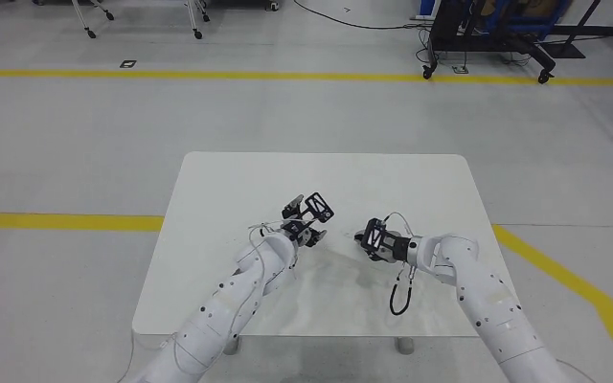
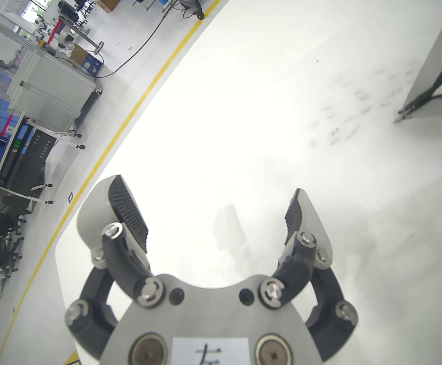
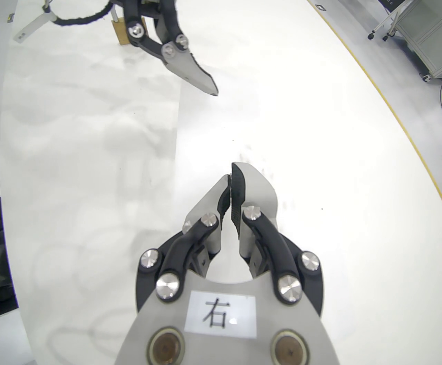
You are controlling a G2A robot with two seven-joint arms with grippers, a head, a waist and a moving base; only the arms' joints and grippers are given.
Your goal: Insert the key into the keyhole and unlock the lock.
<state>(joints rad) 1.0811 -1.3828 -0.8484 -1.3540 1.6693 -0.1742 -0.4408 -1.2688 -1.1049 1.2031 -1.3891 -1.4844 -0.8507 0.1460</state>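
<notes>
A small brass padlock (image 3: 118, 34) stands on the white table (image 1: 383, 182), partly hidden behind my left gripper's linkage in the right wrist view. A black cord loop (image 3: 79, 20) with a white tag (image 3: 29, 26) hangs off my left arm beside it. I cannot make out a key. My left gripper (image 1: 306, 209) (image 2: 217, 214) is open, raised over the table's middle, nothing between its pads. One of its fingers (image 3: 193, 72) points away from the padlock. My right gripper (image 1: 361, 236) (image 3: 229, 179) is shut a short way to the side, and nothing shows between its pads.
A black cable loop (image 1: 399, 295) hangs off the right forearm near the table's front edge. Yellow floor lines (image 1: 287, 74) and wheeled racks (image 1: 488, 29) lie well beyond the table. The far half of the tabletop is bare.
</notes>
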